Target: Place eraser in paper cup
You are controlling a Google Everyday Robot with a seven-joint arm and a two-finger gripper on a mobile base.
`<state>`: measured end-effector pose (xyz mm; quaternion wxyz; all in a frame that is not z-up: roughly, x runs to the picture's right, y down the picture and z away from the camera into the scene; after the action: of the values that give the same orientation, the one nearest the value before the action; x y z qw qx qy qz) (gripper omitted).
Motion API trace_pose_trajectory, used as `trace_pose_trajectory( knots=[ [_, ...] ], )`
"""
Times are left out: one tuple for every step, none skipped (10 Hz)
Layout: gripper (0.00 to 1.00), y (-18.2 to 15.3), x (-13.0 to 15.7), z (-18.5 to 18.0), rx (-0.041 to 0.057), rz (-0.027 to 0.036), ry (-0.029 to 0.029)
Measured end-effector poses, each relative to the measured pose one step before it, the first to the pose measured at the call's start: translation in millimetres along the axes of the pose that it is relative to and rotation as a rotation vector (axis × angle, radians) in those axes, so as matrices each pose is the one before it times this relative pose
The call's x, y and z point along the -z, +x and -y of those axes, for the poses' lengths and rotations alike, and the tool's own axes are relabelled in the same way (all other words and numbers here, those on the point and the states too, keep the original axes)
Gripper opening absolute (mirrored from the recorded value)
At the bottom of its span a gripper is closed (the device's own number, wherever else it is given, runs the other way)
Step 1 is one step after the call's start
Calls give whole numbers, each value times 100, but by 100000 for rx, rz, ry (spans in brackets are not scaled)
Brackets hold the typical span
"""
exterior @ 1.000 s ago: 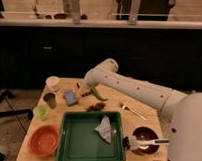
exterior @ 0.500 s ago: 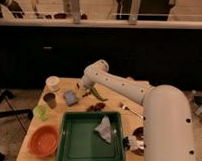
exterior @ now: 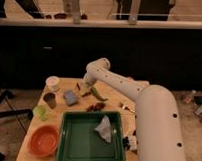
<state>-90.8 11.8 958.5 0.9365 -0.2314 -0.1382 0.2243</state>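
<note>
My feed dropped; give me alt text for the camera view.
The gripper is low over the table, right of the paper cup and close to the blue pad. A green tray and orange bowl sit nearer the camera.

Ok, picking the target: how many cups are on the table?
3, in a line: white paper cup at the back, dark grey metal cup in the middle, light green cup nearest the camera. The pincer hangs near the blue pad.

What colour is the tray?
The tray is green, camera view; the gripper is beyond it, beside the blue pad.
</note>
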Motion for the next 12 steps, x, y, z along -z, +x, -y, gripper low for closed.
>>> trace_pose_trajectory(
  knots=[
    [80,119,-354,23,-1650,-932,3],
    [80,232,-352,-36,-1088,-1246,-145],
    [80,-46,-549,-302,-735,-2201,-484],
    [80,-315,-365,-377,261,-1397,-375],
    [80,-190,-194,-282,-26,-936,-360],
    [80,61,-158,-136,-360,-1529,-20],
    [80,51,-52,-41,-1717,-2143,78],
    [80,29,-84,-47,-2155,-1906,-113],
    [80,-131,-67,-86,-2586,-1682,-160],
    [80,116,-76,74,-3508,-2554,-225],
    [80,172,-234,48,-2098,-2758,-67],
    [80,-285,-63,-133,57,-153,-237]
  ],
)
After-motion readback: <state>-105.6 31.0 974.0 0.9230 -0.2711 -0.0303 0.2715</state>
